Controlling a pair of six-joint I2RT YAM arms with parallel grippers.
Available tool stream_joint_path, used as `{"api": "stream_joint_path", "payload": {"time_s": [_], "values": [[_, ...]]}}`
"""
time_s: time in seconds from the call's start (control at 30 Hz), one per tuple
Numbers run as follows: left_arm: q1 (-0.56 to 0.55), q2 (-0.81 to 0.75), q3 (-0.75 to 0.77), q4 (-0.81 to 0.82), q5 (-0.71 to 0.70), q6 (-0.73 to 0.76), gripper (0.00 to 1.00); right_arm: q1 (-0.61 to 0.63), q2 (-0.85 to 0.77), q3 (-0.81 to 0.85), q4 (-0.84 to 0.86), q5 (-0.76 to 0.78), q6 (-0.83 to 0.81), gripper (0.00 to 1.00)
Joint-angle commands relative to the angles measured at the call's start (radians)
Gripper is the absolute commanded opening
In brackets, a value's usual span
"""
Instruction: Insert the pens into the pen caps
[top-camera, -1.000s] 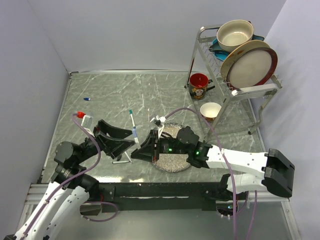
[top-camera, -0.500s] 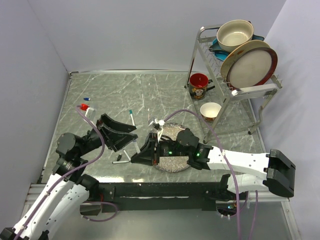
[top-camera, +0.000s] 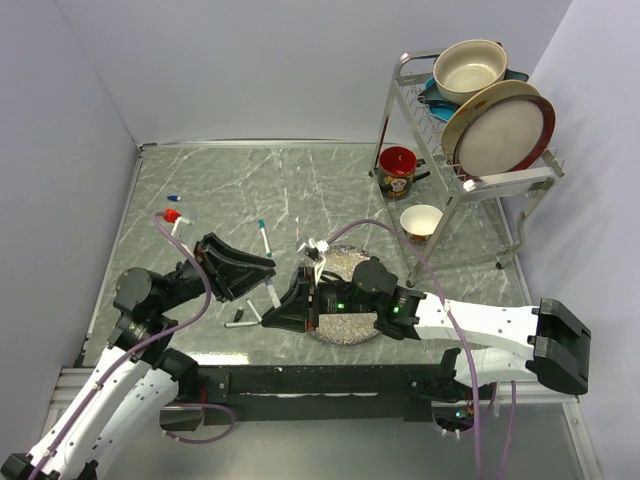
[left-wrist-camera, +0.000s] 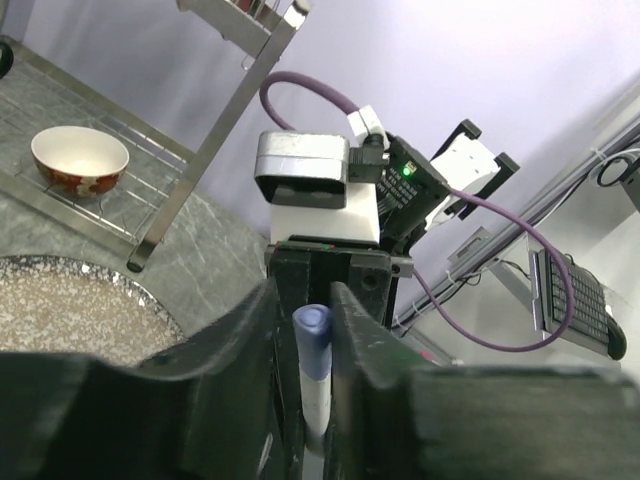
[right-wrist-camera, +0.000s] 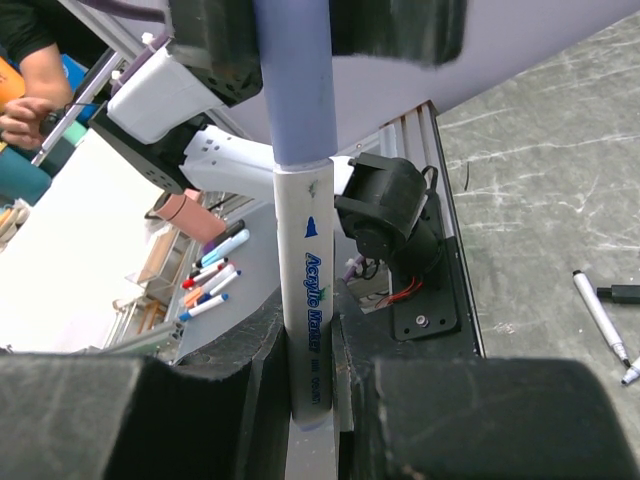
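passage: far table (top-camera: 300, 180) middle | obstacles: dish rack (top-camera: 512, 181), mug (top-camera: 397, 172), bowl (top-camera: 421, 221) far-right

**Change over the last second, located from the speckled plate (top-camera: 352, 330).** Left gripper (top-camera: 268, 274), left of the plate: its jaws, spread wide a second ago, have narrowed until both fingers flank the blue cap (left-wrist-camera: 313, 340). The cap was exposed in the gap from above and now has its upper end between them. Right gripper (right-wrist-camera: 308, 345), at the plate's left rim: it has shifted slightly toward the near edge, carrying the pen (right-wrist-camera: 308, 290) with it.
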Motion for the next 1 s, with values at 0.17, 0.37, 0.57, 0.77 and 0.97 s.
{"api": "stream_joint_path", "payload": {"time_s": [0.17, 0.37, 0.57, 0.77, 0.97], "values": [[-0.001, -0.040, -0.057, 0.068, 0.024, -0.058, 0.01, 0.007, -0.005, 0.089, 0.036, 0.024, -0.011, 0.00], [-0.001, -0.088, -0.169, 0.160, 0.049, -0.124, 0.01, -0.018, 0.002, 0.175, -0.013, 0.087, -0.005, 0.00], [-0.003, -0.101, -0.217, 0.181, 0.064, -0.181, 0.01, -0.036, 0.003, 0.283, -0.097, 0.133, -0.056, 0.00], [-0.004, -0.081, -0.294, 0.301, 0.105, -0.245, 0.01, -0.091, 0.040, 0.366, -0.093, 0.108, -0.047, 0.00], [-0.006, -0.138, -0.363, 0.394, 0.120, -0.320, 0.01, -0.151, 0.052, 0.405, -0.041, 0.026, -0.014, 0.00]]}}
